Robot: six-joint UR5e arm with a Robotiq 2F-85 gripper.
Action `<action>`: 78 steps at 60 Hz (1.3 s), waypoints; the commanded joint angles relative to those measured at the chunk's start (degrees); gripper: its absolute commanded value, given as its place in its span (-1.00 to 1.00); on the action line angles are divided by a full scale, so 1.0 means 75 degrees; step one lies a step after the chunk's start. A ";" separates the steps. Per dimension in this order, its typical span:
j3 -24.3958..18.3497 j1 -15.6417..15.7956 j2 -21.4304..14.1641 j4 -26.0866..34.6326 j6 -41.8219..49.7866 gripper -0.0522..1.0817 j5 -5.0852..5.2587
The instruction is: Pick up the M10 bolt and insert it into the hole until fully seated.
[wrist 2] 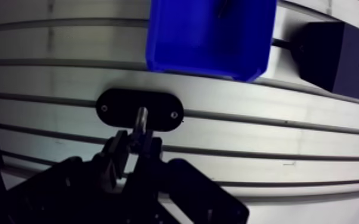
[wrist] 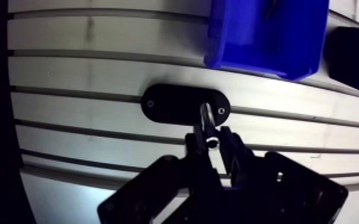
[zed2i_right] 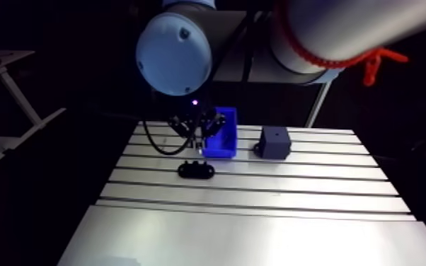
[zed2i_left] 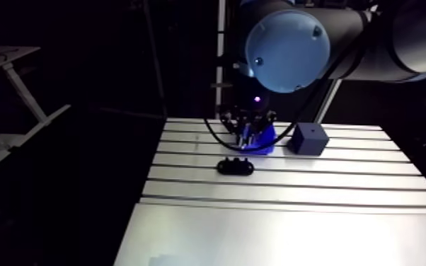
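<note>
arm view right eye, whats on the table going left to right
black oval plate → blue bin → dark cube block

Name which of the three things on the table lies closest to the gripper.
The black oval plate: the bolt held in the gripper has its tip right over it, while the blue bin and the dark block sit farther ahead.
</note>
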 commanded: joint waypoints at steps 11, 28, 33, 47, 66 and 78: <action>-0.1230 0.0105 -0.0509 0.1819 0.0001 0.99 0.0062; -0.2628 -0.0087 -0.0345 0.3887 0.0001 0.99 0.0028; -0.2938 -0.0233 -0.0207 0.4372 0.0001 0.99 0.0004; -0.3703 -0.1102 0.0125 0.4994 -0.0398 0.99 -0.0120; -0.4179 -0.2075 0.0590 0.5172 -0.0958 0.99 -0.0262; -0.4277 -0.2236 0.0890 0.5184 -0.0995 0.99 -0.0356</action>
